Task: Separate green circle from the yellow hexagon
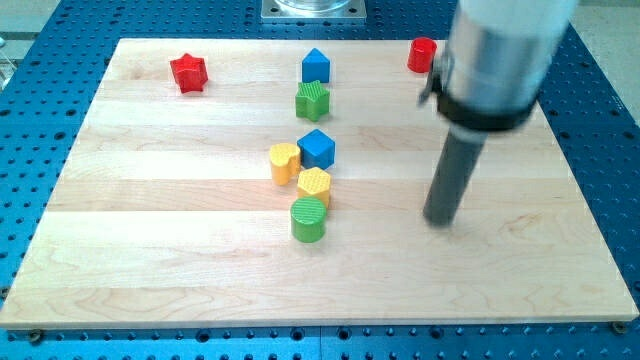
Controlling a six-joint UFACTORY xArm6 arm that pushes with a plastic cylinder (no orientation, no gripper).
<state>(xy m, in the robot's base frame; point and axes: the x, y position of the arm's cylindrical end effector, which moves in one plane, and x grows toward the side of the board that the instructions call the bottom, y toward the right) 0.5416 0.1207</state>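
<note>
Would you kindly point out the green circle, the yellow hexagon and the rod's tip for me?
green circle (308, 213): camera view, on its round top face.
yellow hexagon (314, 182): camera view, on its top face, touching the green circle above it.
my tip (438, 220): camera view, on the rod's very end, right of both blocks.

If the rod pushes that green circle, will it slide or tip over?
The green circle looks squat and stands on a flat face, so it probably slides rather than tips. It touches the yellow hexagon, which might get dragged along. My tip is well off to the view's right.
</note>
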